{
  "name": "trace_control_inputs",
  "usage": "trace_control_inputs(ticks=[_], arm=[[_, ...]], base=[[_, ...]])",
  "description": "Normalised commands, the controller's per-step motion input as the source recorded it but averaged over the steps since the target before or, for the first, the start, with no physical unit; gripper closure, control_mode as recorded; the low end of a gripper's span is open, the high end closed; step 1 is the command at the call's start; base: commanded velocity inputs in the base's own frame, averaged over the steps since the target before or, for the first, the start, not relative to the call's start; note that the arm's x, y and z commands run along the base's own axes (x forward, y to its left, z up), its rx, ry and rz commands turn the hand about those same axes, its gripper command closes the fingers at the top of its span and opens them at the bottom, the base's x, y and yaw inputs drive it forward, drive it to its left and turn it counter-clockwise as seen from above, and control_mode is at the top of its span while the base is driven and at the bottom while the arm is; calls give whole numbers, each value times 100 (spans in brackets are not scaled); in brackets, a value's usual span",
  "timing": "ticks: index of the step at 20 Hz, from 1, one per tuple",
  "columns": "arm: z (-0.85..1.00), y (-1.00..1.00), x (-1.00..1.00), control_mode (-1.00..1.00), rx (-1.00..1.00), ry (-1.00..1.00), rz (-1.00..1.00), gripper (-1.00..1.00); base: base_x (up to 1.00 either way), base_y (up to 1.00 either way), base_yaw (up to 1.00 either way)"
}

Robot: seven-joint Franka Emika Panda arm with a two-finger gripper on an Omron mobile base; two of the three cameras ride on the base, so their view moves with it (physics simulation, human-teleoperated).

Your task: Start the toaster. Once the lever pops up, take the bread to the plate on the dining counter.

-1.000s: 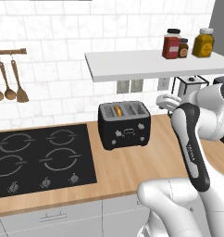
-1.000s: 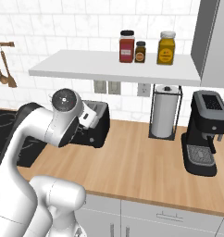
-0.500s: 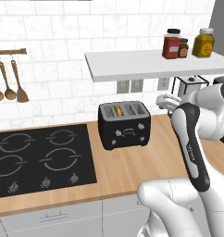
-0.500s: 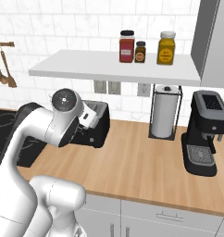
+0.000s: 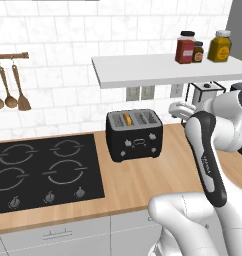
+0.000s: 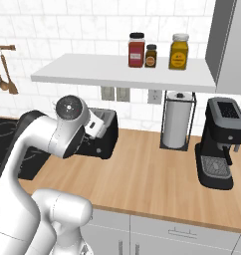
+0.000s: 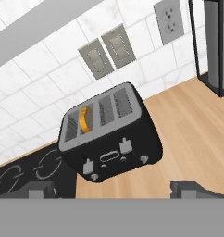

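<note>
While the white arm rises from the base and bends at its elbow toward the wall, the gripper [image 7: 114, 189] hangs above the wood worktop [image 5: 143, 175] with its jaws spread wide and nothing between them — the toaster [image 5: 134, 134] sits well apart ahead of it. Bare wood lies open on this side of the toaster. Beside it is the black hob [image 5: 40, 172]. The bread [image 7: 84, 120] stands in an inner slot — just its orange crust showing.

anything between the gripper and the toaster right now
No, the stretch is bare. In the hand view the open gripper looks straight at the toaster, with just bare wood worktop below; the bread sits in a slot.
</note>
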Motion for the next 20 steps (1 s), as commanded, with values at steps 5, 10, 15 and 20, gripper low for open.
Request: trace_control_inputs(ticks=[5, 10, 15, 20], arm=[[0, 0, 0, -100, 0, 0, 0, -100], [0, 0, 0, -100, 0, 0, 0, -100], [0, 0, 0, -100, 0, 0, 0, -100], [0, 0, 0, -100, 0, 0, 0, -100]], base=[[0, 0, 0], [0, 0, 0], [0, 0, 0], [0, 0, 0]])
